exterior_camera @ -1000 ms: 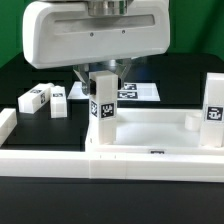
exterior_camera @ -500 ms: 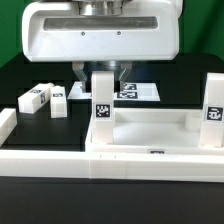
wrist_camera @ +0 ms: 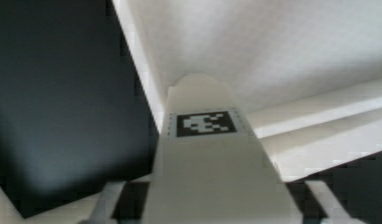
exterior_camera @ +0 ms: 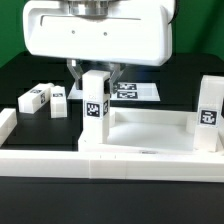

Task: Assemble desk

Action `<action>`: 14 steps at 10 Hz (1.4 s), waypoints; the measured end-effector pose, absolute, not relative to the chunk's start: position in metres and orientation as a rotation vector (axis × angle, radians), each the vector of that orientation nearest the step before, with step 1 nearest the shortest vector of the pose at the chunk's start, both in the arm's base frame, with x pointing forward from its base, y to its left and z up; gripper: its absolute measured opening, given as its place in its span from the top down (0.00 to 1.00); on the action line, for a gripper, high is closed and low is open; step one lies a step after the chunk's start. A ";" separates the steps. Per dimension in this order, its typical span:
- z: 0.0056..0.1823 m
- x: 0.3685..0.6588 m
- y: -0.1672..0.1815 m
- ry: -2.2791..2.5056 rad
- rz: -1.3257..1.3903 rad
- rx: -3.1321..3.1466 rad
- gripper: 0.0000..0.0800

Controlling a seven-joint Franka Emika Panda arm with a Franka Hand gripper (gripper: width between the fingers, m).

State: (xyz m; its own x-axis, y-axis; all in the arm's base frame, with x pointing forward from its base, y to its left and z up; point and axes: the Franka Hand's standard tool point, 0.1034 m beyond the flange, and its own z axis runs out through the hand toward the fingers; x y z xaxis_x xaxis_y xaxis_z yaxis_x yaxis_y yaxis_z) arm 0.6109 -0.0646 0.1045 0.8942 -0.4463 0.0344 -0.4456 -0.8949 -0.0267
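The white desk top (exterior_camera: 150,137), a rimmed tray, lies on the black table. One tag-marked leg (exterior_camera: 209,115) stands upright at its corner on the exterior view's right. Another leg (exterior_camera: 96,105) stands upright at the corner on the exterior view's left, and my gripper (exterior_camera: 96,72) is shut on that leg's upper part. The wrist view looks down the held leg (wrist_camera: 209,150), with its tag facing the camera, a finger (wrist_camera: 113,200) on either side and the desk top (wrist_camera: 259,50) beyond. The leg's top end shows between the fingers.
Two loose legs (exterior_camera: 36,97) (exterior_camera: 58,101) lie on the table at the exterior view's left. The marker board (exterior_camera: 137,91) lies behind the desk top. White border rails run along the front (exterior_camera: 40,160) and the left (exterior_camera: 6,122).
My gripper, the held leg and the desk top with its other leg have all shifted a little toward the exterior view's left. The grip has not changed.
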 end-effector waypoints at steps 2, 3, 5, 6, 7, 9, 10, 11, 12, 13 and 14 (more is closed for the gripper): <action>0.105 0.610 -0.065 0.772 -0.056 -3.030 0.62; 0.105 0.610 -0.066 0.796 -0.056 -3.025 0.62; 0.105 0.610 -0.066 0.796 -0.056 -3.023 0.48; 0.105 0.610 -0.066 0.796 -0.056 -3.023 0.31; 0.105 0.610 -0.066 0.795 -0.056 -3.023 0.23; 0.121 0.612 -0.058 0.758 -0.087 -3.017 0.20; 0.127 0.608 -0.052 0.751 -0.091 -3.012 0.19; 0.132 0.603 -0.043 0.786 -0.089 -2.997 0.19; 0.140 0.599 -0.029 0.797 -0.092 -2.985 0.19; 0.143 0.593 -0.016 0.793 -0.089 -2.981 0.19; 0.142 0.593 -0.017 0.779 -0.086 -2.986 0.19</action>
